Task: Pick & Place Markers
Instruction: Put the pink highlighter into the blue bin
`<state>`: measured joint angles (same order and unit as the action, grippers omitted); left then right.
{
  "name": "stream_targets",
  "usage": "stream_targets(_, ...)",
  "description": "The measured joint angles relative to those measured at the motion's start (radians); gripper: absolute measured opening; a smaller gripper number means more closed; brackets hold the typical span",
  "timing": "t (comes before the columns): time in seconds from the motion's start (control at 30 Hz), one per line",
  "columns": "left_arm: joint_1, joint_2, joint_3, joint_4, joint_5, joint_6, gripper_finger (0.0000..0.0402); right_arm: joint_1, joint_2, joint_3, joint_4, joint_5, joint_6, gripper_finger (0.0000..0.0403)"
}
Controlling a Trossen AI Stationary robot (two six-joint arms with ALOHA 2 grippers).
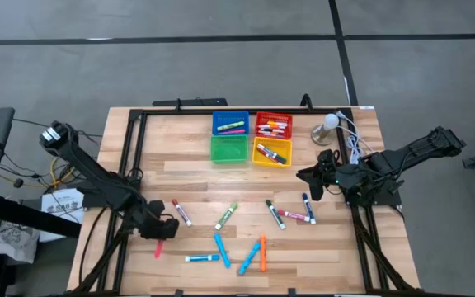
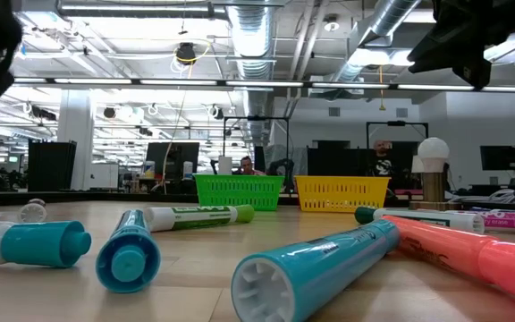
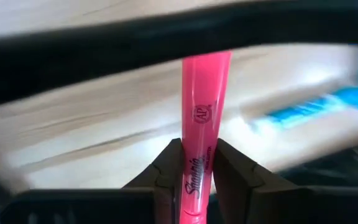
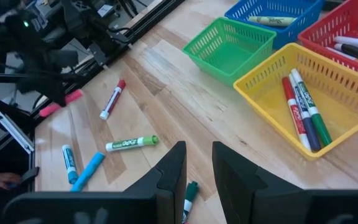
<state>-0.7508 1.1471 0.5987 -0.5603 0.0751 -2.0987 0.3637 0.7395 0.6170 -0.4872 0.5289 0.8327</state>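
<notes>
1. Left gripper [image 1: 162,232] is low over the front-left part of the wooden surface [image 1: 188,177], fingers [image 3: 166,171] clenched on a pink Sharpie highlighter [image 3: 202,118]. From above, the highlighter's [image 1: 158,247] long axis runs roughly front-to-back, its free end sticking out toward the front edge. In the left wrist view it comes straight out between the two fingers, lined up with them.
2. Right gripper [image 1: 310,176] hangs over the right side of the surface, near the loose markers there. Its fingers [image 4: 169,171] have a narrow gap and nothing in between.
3. Rest of the markers lie flat, scattered across the front half, pointing every which way: a red-capped one [image 1: 181,212] angled just beside the left gripper, a green-capped one [image 1: 226,215] on a diagonal, and an orange highlighter [image 1: 263,253] running front-to-back. A light blue one [image 1: 222,249] and another blue one [image 1: 249,257] lean opposite ways, and a teal-capped one [image 1: 199,258] lies crosswise.
4. More sit near the right gripper: a dark green one [image 1: 275,214], a pink one [image 1: 293,216] and a blue one [image 1: 308,208].
5. Four small bins at the back centre: blue [image 1: 230,123] and red [image 1: 274,124] behind, green [image 1: 228,149] and yellow [image 1: 271,153] in front. The yellow holds a few markers, and the blue and red have some too.
6. A lamp with a round white bulb [image 1: 330,121] stands back-right, white cables beside it.
7. Room behind is an open office with exposed ceiling ducts [image 2: 392,22], monitors, and a person [image 2: 247,165] seated far back.
</notes>
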Motion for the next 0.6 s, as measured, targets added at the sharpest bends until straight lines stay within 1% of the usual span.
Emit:
stream_targets(0.1,0.000,-0.057,0.000,0.052,-0.097,0.057,0.0064,0.000,0.000,0.000,0.000,0.000,-0.004,0.0067)
stream_targets(0.17,0.000,-0.084,0.000,0.116,-0.176,0.131,0.0064,0.000,0.000,0.000,0.000,0.000,-0.004,0.0067)
stream_targets(0.3,0.000,-0.114,0.002,0.306,-0.324,0.417,0.0064,0.000,0.000,0.000,0.000,0.000,-0.005,0.0067)
stream_targets(0.4,0.008,-0.119,0.003,0.462,-0.433,0.601,0.0066,0.000,0.000,0.000,0.001,0.000,-0.027,0.0067)
stream_targets(0.5,0.024,-0.113,0.004,0.581,-0.491,0.713,0.0066,0.000,0.000,0.000,0.001,-0.001,-0.054,0.0067)
stream_targets(0.6,0.056,-0.097,0.004,0.613,-0.493,0.738,0.0065,0.000,0.000,0.000,0.001,0.000,-0.056,0.0067)
